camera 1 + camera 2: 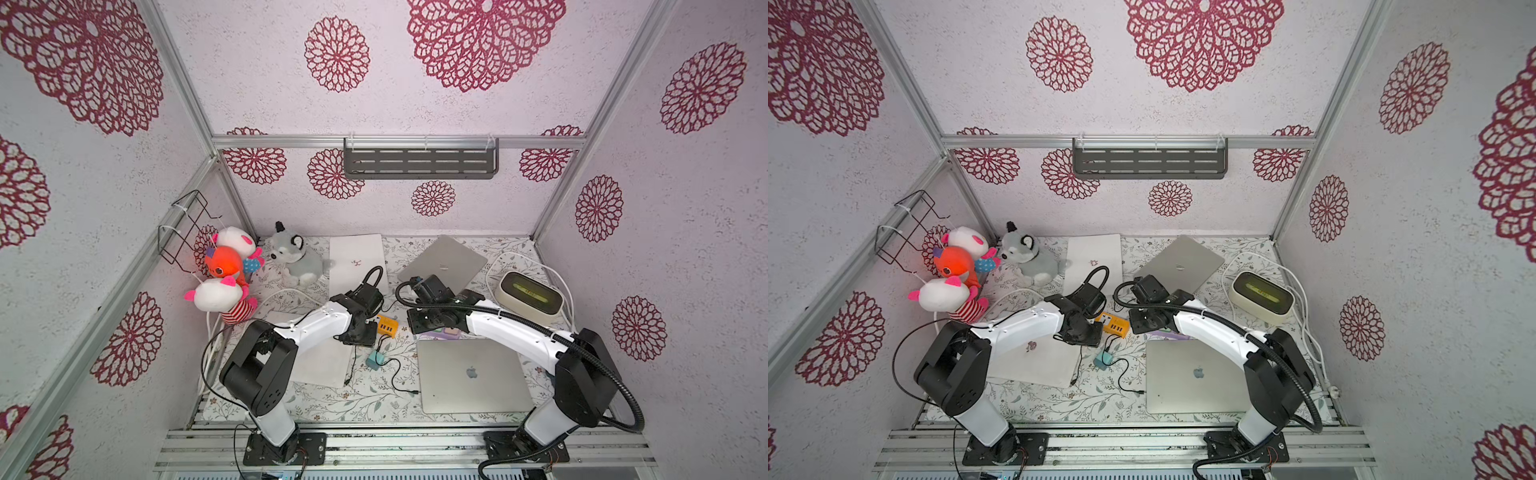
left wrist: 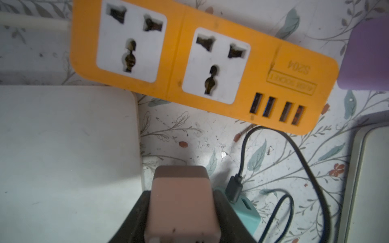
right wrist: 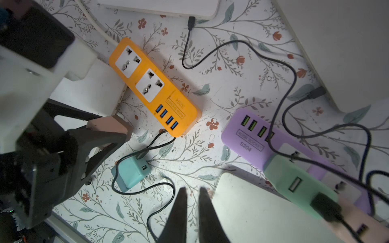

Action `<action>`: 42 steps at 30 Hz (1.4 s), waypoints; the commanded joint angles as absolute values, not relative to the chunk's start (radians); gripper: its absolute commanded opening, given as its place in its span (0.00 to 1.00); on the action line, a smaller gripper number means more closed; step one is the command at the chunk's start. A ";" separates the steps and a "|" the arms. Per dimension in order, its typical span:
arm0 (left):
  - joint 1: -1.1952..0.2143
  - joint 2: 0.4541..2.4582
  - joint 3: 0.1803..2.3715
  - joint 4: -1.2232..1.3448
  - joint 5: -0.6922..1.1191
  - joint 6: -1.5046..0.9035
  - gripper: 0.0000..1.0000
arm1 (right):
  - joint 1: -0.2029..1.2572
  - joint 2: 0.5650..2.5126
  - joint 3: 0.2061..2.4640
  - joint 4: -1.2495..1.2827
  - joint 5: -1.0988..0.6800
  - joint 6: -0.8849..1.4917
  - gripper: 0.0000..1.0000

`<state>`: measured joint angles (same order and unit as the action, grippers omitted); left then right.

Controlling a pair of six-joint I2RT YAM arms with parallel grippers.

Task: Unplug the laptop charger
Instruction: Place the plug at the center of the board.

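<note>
Fingers [image 2: 134, 221] of our left gripper [image 2: 182, 192] pinch a pink charger [image 2: 181, 206], cut off down low; our right gripper [image 3: 192, 188] is slightly open.

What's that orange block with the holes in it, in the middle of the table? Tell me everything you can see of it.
The orange power strip is a long, flat, plastic-looking bar with rounded corners. Its top carries two white sockets, both empty, four USB ports, also empty, and a raised label reading S204. It lies flat, face up, on the floral table cover, close beside a white laptop; a black cable loops past its USB end.
</note>
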<state>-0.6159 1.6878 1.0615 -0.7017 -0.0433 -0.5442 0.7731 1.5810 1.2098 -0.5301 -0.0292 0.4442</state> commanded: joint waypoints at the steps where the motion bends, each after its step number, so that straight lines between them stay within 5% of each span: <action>1: -0.632 1.706 1.014 -0.581 -0.030 -0.572 0.44 | 0.768 1.520 1.203 -0.553 0.001 0.439 0.15; 13: -0.666 1.618 0.982 -0.635 -0.110 -0.618 0.73 | 0.769 1.502 1.198 -0.560 0.004 0.456 0.16; 19: -0.658 1.603 1.034 -0.677 -0.111 -0.610 0.74 | 0.768 1.502 1.203 -0.569 0.000 0.458 0.15; 23: -0.657 1.570 1.073 -0.716 -0.121 -0.595 0.67 | 0.769 1.499 1.216 -0.587 0.013 0.458 0.15; 28: -0.637 1.561 1.100 -0.757 -0.067 -0.613 0.37 | 0.769 1.501 1.226 -0.600 0.016 0.456 0.15; 31: -0.634 1.591 1.094 -0.763 -0.022 -0.621 0.29 | 0.768 1.511 1.224 -0.594 0.015 0.455 0.15; 42: -0.635 1.673 1.061 -0.806 -0.037 -0.617 0.27 | 0.763 1.552 1.247 -0.591 -0.001 0.440 0.15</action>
<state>-0.6395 1.6634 1.0595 -0.7731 -0.0063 -0.6117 0.7700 1.5486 1.2182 -0.5804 -0.0036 0.4454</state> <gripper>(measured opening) 0.266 0.154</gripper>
